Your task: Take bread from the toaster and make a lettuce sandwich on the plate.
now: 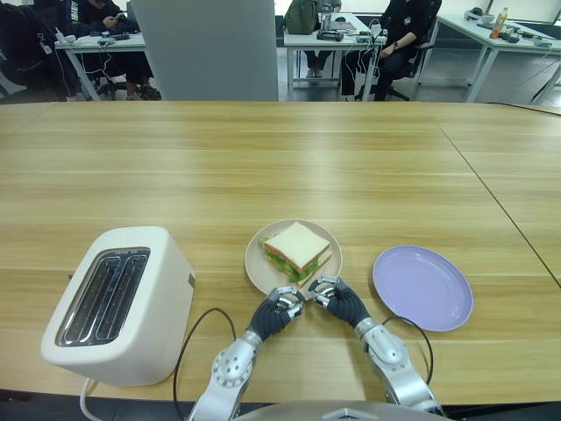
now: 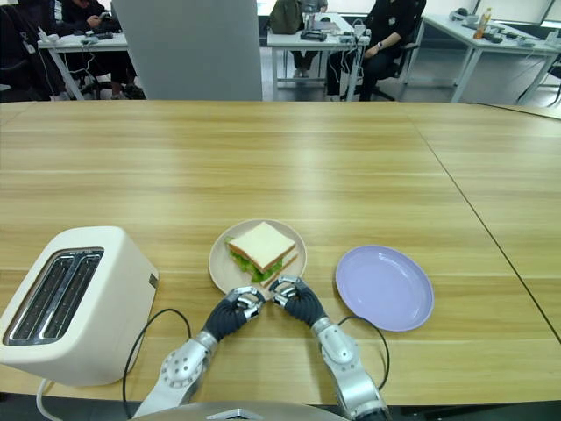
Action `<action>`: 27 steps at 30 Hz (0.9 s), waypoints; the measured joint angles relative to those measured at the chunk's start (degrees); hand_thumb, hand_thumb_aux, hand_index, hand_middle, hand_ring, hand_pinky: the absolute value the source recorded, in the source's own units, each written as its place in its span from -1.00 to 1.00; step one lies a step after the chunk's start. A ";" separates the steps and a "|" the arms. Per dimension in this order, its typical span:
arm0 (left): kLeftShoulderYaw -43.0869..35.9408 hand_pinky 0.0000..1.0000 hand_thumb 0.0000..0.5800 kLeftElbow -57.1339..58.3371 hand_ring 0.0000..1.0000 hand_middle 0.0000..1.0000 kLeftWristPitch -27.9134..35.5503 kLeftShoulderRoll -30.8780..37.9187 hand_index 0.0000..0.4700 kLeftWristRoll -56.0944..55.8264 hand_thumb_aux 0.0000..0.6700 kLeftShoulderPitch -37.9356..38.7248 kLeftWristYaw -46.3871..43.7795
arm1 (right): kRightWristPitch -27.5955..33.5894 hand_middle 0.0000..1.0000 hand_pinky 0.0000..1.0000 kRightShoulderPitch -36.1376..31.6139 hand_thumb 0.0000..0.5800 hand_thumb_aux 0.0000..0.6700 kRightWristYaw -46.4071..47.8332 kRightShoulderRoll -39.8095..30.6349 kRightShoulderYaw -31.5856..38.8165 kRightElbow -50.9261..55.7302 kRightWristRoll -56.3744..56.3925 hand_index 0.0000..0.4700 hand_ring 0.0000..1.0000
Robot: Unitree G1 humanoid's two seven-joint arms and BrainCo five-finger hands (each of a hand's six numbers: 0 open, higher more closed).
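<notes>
A sandwich (image 1: 297, 249) of two bread slices with green lettuce between them lies on a small beige plate (image 1: 256, 263) in the middle of the near table. The cream toaster (image 1: 118, 303) stands at the near left, and its two slots look empty. My left hand (image 1: 276, 312) and right hand (image 1: 337, 302) rest side by side just in front of the plate's near rim. Both have curled fingers and hold nothing. Their fingertips nearly meet below the sandwich.
An empty lilac plate (image 1: 422, 286) lies to the right of the beige one. A black cable (image 1: 197, 331) loops on the table between the toaster and my left arm. The wooden table (image 1: 280, 158) stretches far ahead.
</notes>
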 measured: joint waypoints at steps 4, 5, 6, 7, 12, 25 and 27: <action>1.16 1.00 1.00 7.02 1.00 1.00 -2.68 -1.09 0.96 0.02 1.00 -5.38 0.74 | -1.41 1.00 1.00 -5.01 1.00 1.00 -1.30 0.82 -2.00 5.85 -0.08 0.96 1.00; 1.43 1.00 1.00 8.22 1.00 1.00 -3.41 -1.33 0.96 0.04 1.00 -6.04 0.92 | -1.84 1.00 1.00 -5.76 1.00 1.00 -1.41 0.91 -2.26 6.84 -0.11 0.96 1.00; 1.59 1.00 1.00 9.31 1.00 1.00 -4.08 -1.52 0.96 0.07 1.00 -6.57 1.03 | -2.27 1.00 1.00 -6.15 1.00 1.00 -1.49 1.08 -2.54 7.57 -0.12 0.96 1.00; 1.73 1.00 1.00 10.62 1.00 1.00 -4.92 -1.70 0.96 0.21 1.00 -7.25 1.35 | -2.86 1.00 1.00 -6.73 1.00 1.00 -1.63 1.25 -2.79 8.57 -0.14 0.96 1.00; 2.45 1.00 1.00 15.03 1.00 1.00 -7.64 -2.20 0.96 0.94 1.00 -9.55 2.20 | -4.74 1.00 1.00 -8.69 1.00 1.00 -2.00 1.85 -3.55 12.26 -0.38 0.96 1.00; 1.47 1.00 -1.00 1.53 1.00 1.00 -8.23 -2.41 -1.00 -2.69 -1.00 4.24 -1.64 | -0.11 -0.61 -0.61 5.40 -1.00 -1.00 0.64 1.62 -3.45 -4.98 2.30 -1.00 -0.61; 0.14 0.24 -1.00 -5.03 0.24 0.24 -6.73 -1.86 -1.00 -5.45 -1.00 10.44 -3.72 | 2.27 -1.00 -1.00 11.56 -1.00 -1.00 1.38 0.57 -2.60 -12.56 3.15 -1.00 -1.00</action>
